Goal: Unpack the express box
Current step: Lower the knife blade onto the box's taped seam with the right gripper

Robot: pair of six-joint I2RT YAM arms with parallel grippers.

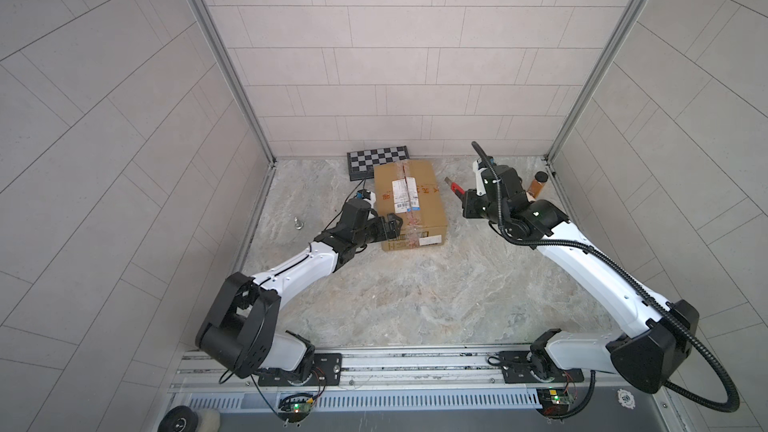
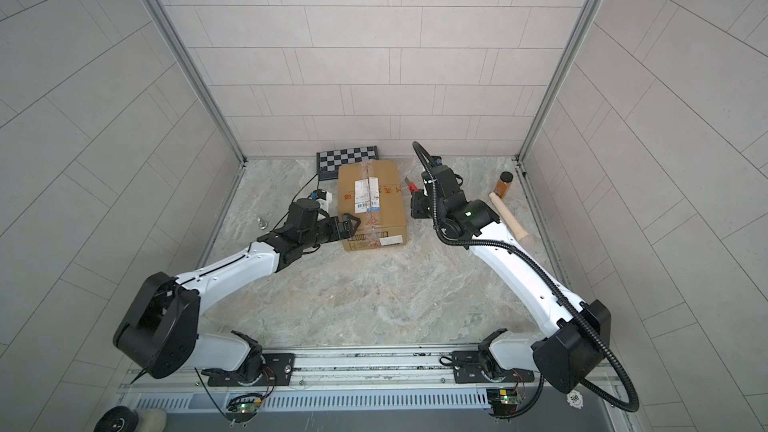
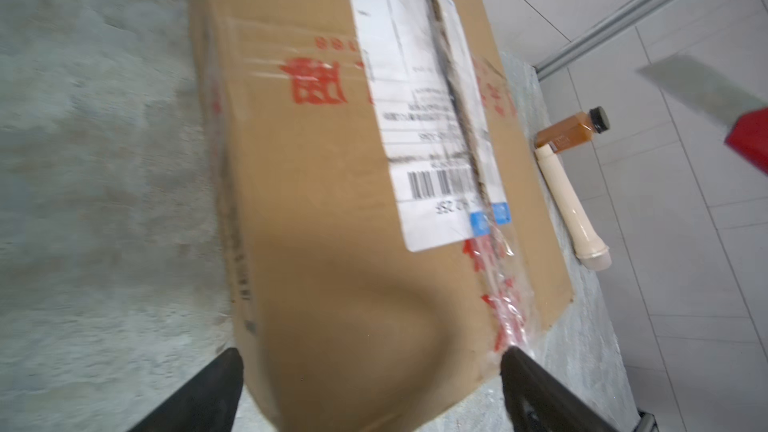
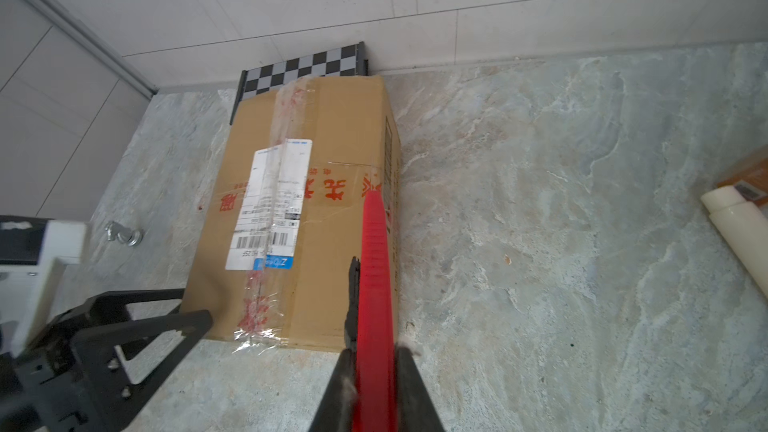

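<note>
Far L on the grey marbled tabletop: small silver metal knob, alone, well apart from the rest. L gripper sits low at near-L corner of the carton, jaws spread full, nothing held. Wrist view shows its black fingers either side of that corner; contact can't tell. At back wall: flat black-and-white checkered board case, partly hidden behind the carton. Centre-back of table: the express box, brown corrugated cardboard w/ white shipping label, red characters, clear tape. Flaps down, dark slit along top seam thru label. Just R of it, R gripper clamped tight on red utility knife; in both top views there's a gap btwn knife and carton. Far R, near wall: cream cylindrical handle lying flat, its far end at base of amber bottle w/ black cap.
</note>
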